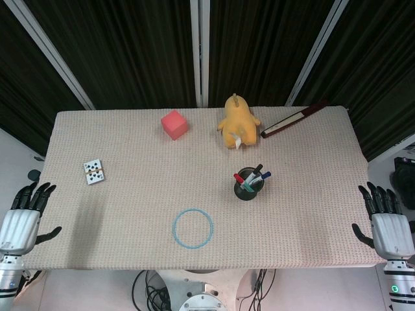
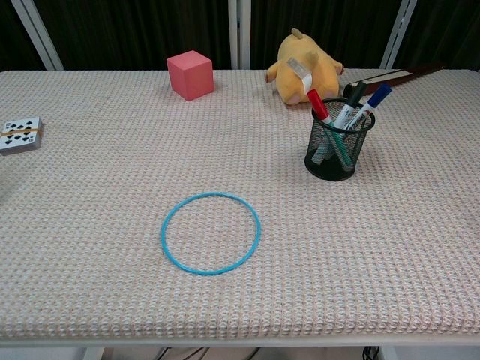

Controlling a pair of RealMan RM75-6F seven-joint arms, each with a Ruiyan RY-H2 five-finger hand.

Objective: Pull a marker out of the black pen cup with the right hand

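My right hand [image 1: 391,228] rests open and empty at lower right; the black pen cup [image 1: 248,186], two markers [image 1: 258,175] leaning upper-right, sits up-left, nearer it than my left hand [image 1: 23,217].

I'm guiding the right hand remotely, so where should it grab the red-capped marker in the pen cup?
Pinch the red-capped marker by its cap end, which sticks out above the black pen cup rim. Come from above with the right hand; the mesh wall blocks its barrel, and the neighbouring markers crowd it.
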